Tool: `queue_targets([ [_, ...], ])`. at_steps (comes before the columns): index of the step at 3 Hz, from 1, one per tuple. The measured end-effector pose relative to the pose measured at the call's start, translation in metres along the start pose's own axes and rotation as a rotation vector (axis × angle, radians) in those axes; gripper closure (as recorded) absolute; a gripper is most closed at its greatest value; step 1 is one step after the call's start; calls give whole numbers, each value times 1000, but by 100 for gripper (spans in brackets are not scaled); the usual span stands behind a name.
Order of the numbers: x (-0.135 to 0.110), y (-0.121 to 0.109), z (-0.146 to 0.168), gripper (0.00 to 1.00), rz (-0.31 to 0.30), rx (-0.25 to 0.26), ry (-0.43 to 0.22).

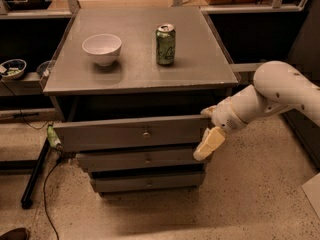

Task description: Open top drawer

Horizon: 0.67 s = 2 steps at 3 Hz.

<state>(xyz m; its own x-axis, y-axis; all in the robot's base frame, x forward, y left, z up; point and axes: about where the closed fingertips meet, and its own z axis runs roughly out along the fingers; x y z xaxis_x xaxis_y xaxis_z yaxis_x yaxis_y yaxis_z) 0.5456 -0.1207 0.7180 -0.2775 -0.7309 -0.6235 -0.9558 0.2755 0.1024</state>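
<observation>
The top drawer (125,134) is the widest grey plank front under the cabinet top, with a small round metal knob (146,133) at its centre. It stands pulled out a good way, leaving a dark gap beneath the cabinet top. My gripper (206,136) sits at the drawer's right end, at the end of the white arm coming in from the right. One cream-coloured finger (209,144) hangs down past the front's right corner.
A white bowl (102,48) and a green soda can (165,44) stand on the grey cabinet top (200,69). Two narrower drawers (145,160) sit below. A black pole (36,175) and cables lie on the speckled floor at left.
</observation>
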Motion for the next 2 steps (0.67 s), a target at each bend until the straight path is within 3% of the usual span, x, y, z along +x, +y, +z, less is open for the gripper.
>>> queue_targets([
  [1,-9,-5,4,0,-39,69,43],
  [2,-19,-10,4,0,-62,103,37],
])
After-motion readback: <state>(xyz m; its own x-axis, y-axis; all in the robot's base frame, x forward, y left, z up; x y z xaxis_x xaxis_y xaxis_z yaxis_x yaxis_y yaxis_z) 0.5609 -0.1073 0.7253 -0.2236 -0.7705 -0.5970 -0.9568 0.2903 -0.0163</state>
